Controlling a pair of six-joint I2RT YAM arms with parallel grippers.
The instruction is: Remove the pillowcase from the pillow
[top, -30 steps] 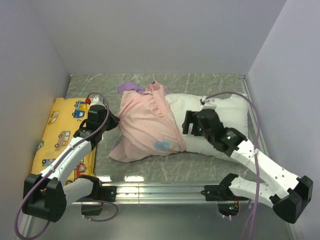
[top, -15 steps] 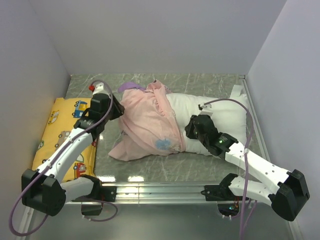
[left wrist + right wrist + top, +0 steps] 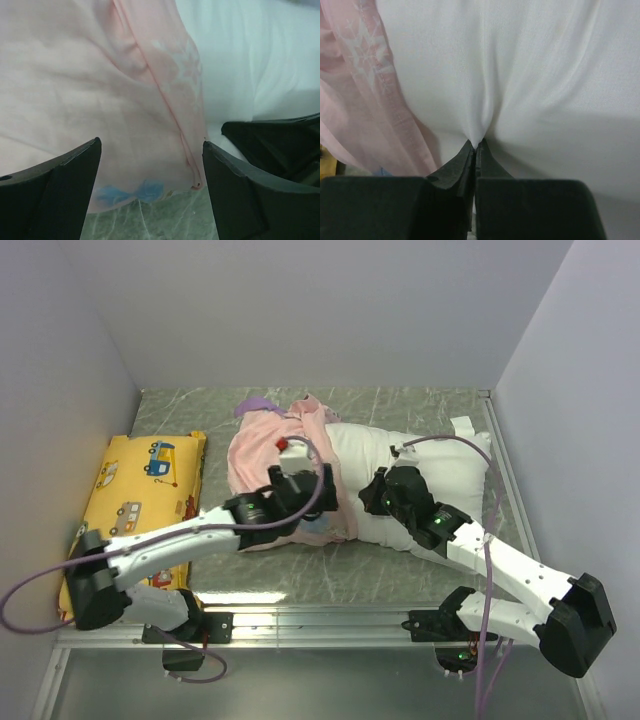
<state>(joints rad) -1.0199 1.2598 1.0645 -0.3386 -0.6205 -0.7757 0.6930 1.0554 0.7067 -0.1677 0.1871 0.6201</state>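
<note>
The right gripper (image 3: 476,146) is clenching a fold of the plump plain white rectangular pillow (image 3: 440,468). The thin pink fabric pillowcase (image 3: 262,455) is bunching over the pillow's other end, directly beneath the left gripper (image 3: 150,147), which is hanging spread wide and grasping nothing.

Nothing readable here tbh. The thin pale pink fabric pillowcase (image 3: 258,455) only shows faint snowflake shapes and a blue blotch in the left wrist view, no letters I can make out. The yellow rectangular cushion (image 3: 130,490) has cartoon vehicles on it but no legible words. The small white tag (image 3: 465,427) on the plump white pillow (image 3: 440,465) is too tiny to read.
</note>
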